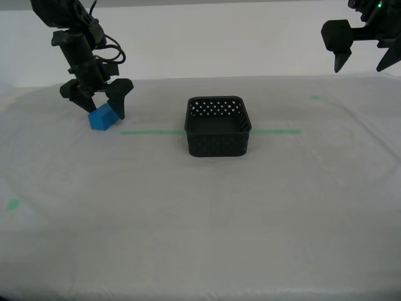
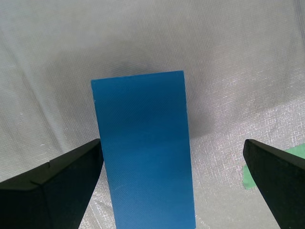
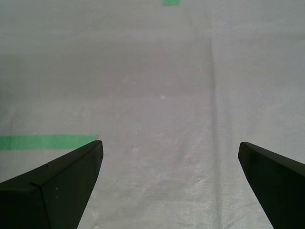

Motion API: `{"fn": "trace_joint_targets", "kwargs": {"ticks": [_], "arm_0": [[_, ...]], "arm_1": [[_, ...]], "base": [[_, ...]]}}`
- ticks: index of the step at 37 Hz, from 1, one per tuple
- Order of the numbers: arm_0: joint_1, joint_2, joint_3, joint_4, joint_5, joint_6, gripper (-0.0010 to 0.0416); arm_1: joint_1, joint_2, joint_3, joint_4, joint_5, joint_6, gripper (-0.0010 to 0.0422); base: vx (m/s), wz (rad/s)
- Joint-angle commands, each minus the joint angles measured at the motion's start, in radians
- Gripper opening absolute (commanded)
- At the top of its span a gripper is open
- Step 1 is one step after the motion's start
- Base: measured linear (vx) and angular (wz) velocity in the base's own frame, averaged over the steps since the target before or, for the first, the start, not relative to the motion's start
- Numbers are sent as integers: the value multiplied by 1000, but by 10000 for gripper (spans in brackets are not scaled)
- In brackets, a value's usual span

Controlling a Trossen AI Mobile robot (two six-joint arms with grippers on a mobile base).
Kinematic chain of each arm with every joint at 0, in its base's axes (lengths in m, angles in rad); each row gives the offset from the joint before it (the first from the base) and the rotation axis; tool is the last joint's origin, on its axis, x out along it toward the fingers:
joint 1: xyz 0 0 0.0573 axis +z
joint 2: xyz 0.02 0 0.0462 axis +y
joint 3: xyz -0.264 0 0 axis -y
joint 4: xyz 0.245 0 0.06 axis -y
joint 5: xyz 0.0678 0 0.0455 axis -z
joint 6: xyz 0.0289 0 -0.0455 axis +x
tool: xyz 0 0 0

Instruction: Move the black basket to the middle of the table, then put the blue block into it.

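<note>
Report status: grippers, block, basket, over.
My second gripper open around blue block, block on table. My first gripper open, raised. Black basket empty, central.

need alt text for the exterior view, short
An open claw straddles a blue block on a white table, at the view's left. A black basket sits mid-table on a green tape line; another open claw hangs upper right.

table: whitish sheeting
basket: mid-table, on the green tape line
block: exterior view's left, well apart from basket
</note>
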Motion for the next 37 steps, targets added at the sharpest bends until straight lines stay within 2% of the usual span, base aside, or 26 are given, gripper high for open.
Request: {"fn": "trace_joint_targets", "kwargs": {"ticks": [1, 6, 19, 30, 37], "arm_0": [[0, 0, 0, 0, 3, -1, 399], [0, 0, 0, 0, 3, -1, 399], [0, 0, 0, 0, 3, -1, 399], [0, 0, 0, 0, 3, -1, 399], [1, 0, 0, 0, 3, -1, 398]], "arm_1": [[0, 4, 0, -2, -23, 4, 397], [0, 4, 0, -2, -39, 3, 363], [-1, 4, 0, -9, -39, 0, 207], [-1, 4, 0, -6, -38, -6, 96], [-1, 4, 0, -7, -31, -48, 21]], "base": [[0, 0], [0, 0], [0, 0], [0, 0], [0, 0]]}}
